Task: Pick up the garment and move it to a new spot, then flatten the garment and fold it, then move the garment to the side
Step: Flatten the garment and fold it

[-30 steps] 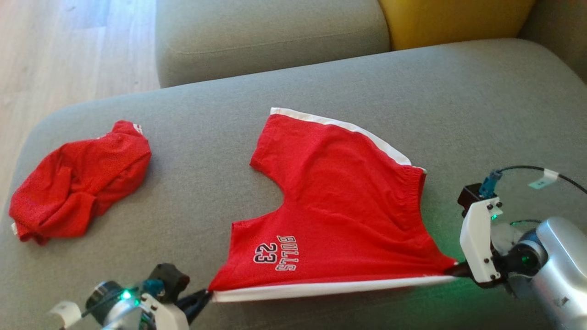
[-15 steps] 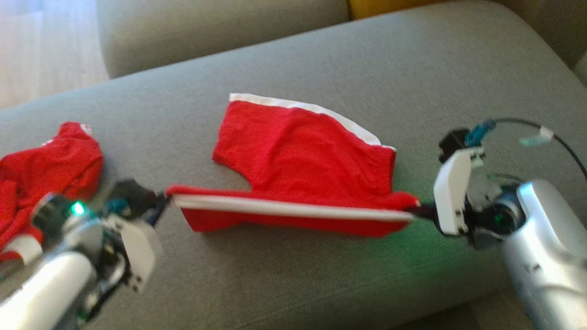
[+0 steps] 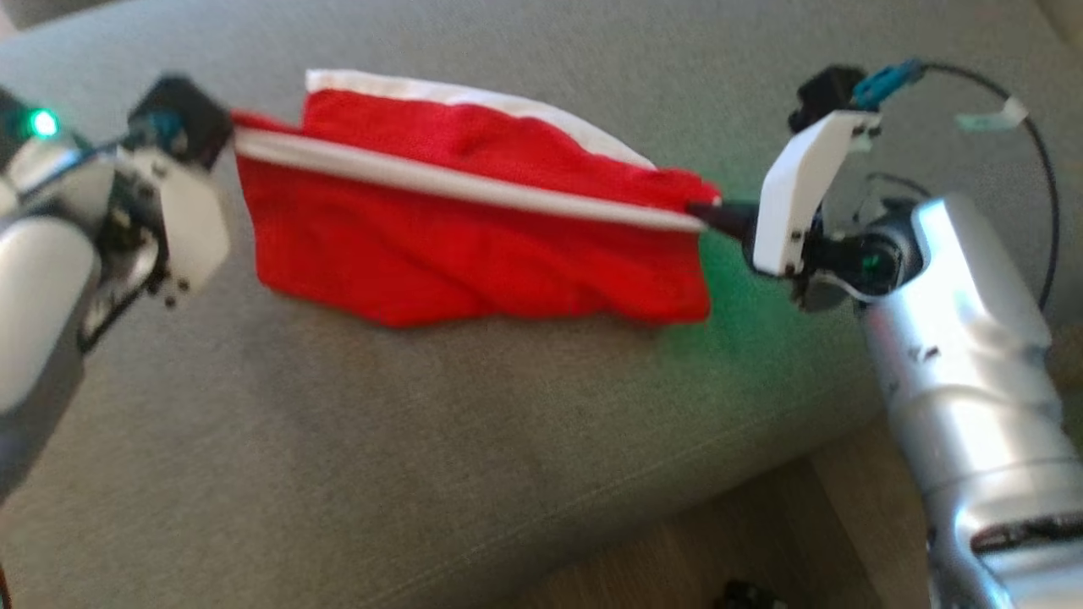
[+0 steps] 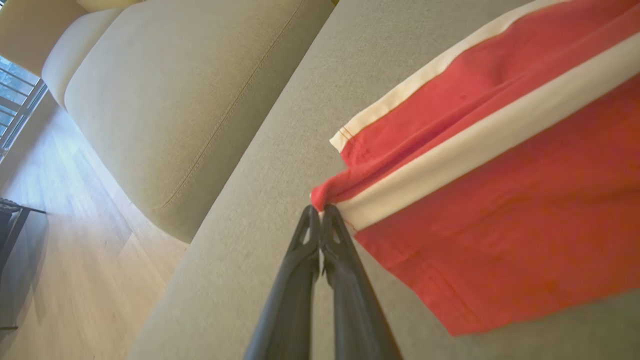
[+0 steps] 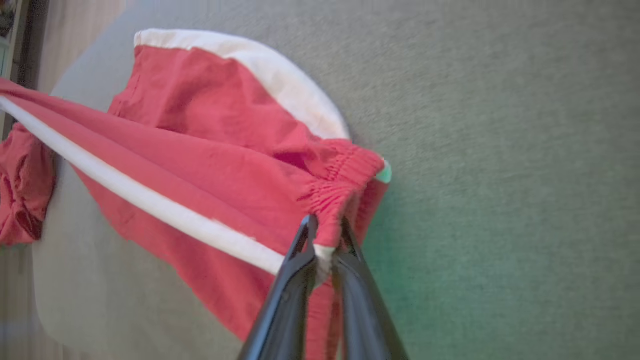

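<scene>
Grey sofa seat (image 3: 423, 440) is carrying the red garment (image 3: 474, 262), doubled over itself | my left pincer (image 4: 320, 212) is pinching its striped corner, fingers pressed together; my right pincer (image 5: 325, 240) is pinching the elastic waistband corner | white stripe (image 3: 457, 182) is stretching taut between them
</scene>
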`<state>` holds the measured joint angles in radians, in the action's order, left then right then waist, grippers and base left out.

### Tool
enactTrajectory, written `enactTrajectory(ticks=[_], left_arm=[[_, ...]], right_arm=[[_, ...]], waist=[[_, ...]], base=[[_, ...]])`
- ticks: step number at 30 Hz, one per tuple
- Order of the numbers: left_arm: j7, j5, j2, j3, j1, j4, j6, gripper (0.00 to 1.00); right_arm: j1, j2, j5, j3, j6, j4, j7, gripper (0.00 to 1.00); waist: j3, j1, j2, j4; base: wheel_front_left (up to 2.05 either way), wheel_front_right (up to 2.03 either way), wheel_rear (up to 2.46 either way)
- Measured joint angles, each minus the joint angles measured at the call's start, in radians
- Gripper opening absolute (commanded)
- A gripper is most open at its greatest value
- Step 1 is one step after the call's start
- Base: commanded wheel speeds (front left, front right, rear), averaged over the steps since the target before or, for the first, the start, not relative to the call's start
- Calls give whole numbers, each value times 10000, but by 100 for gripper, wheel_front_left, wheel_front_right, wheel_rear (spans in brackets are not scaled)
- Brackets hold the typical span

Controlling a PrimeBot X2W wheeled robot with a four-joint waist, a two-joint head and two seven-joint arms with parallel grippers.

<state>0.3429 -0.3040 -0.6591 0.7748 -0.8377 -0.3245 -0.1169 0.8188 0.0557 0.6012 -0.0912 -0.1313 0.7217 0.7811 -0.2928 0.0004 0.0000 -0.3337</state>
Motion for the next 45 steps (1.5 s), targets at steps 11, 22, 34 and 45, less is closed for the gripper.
enactTrajectory(ticks=[11,22,34,45], left_arm=[[-502,334,853,1147,-2098,-2706,-155,0],[-1804,539,1517,1515,-3030,-4510,-150,35],[-3331,648,2207,1509,-3338,-5917,395,100],[-4909,31,2727,1212,-2449,-6408,1018,100]], right_arm=[[1360,-40,1841,-999,0,2010,-1406,0],[2197,-31,3141,-2205,0,3110,-2594,100],[2950,-23,3944,-2698,2,4286,-4211,100],[2849,591,3081,-3643,2,4088,-4968,100]], waist=[[-1182,-2,0,-684],[-1366,-4,0,-659],[-1288,-3,0,-477],[-280,-5,0,-215]], base=[[0,0,0],[0,0,0],[0,0,0],[0,0,0]])
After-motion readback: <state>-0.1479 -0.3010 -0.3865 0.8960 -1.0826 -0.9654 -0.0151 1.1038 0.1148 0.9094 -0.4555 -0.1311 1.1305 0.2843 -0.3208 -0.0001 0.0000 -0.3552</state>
